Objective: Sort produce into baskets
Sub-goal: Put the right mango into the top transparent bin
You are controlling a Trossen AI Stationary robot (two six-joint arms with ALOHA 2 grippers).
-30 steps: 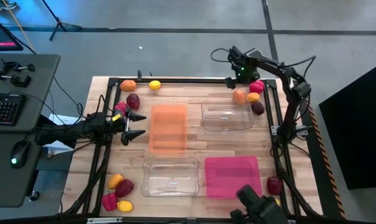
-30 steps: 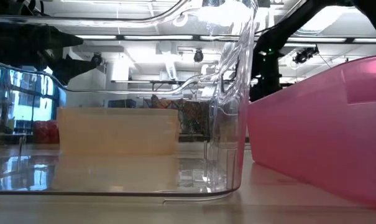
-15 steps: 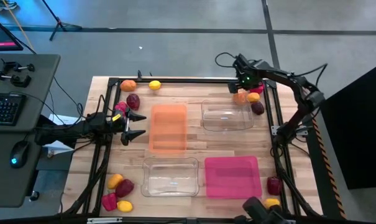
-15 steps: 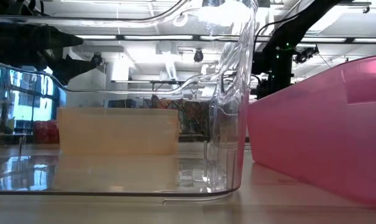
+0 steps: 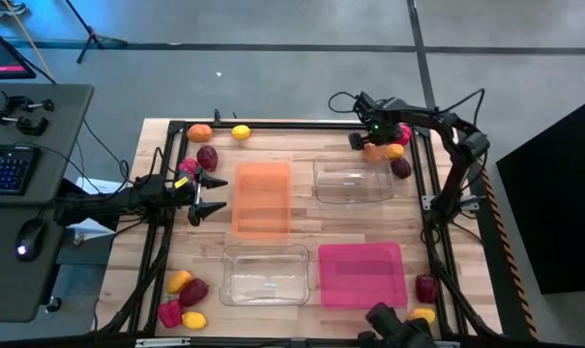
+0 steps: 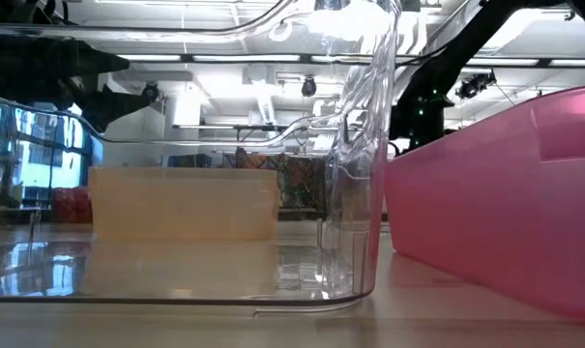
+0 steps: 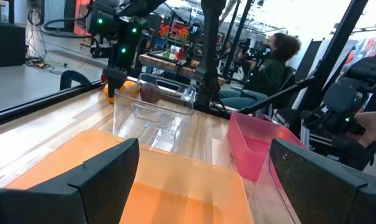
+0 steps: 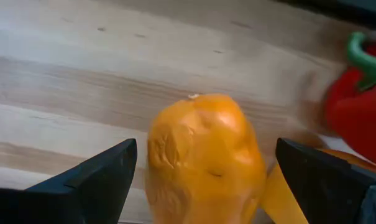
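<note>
Setting: wooden tabletop (image 5: 302, 222) framed by a dark rail, grey floor around it, and a lab room with a seated person showing beyond the left arm's camera.
Key relation: you are looking at the orange fruit (image 8: 203, 155) sitting straight ahead of the right claw (image 8: 206, 180), centred between its two dark fingers, with bare wood showing on either side of it.
Right claw: it is standing wide open and gripping nothing; from above, right claw (image 5: 362, 142) is hanging at the far right corner of the tabletop, just beside the fruit cluster.
Long axis: the fruit is reading as slightly taller than wide in the wrist view, a small stem nub on top; I judge no turning is needed.
Neighbours: red pepper (image 8: 362, 93) with a green stem is lying close to one side, and another yellow-orange piece is touching the fruit's flank, so a crowded closing is the risk.
Nearer arm: the right arm by far; the left claw (image 5: 211, 195) is waiting open and empty beside the orange basket (image 5: 262, 198), well apart from this cluster.
Materials: the fruit is looking matte, faintly dimpled, softly lumpy plastic; the baskets are looking smooth and glossy.
Destination: the orange basket is lying across the clear basket (image 5: 353, 181) from the fruit.
</note>
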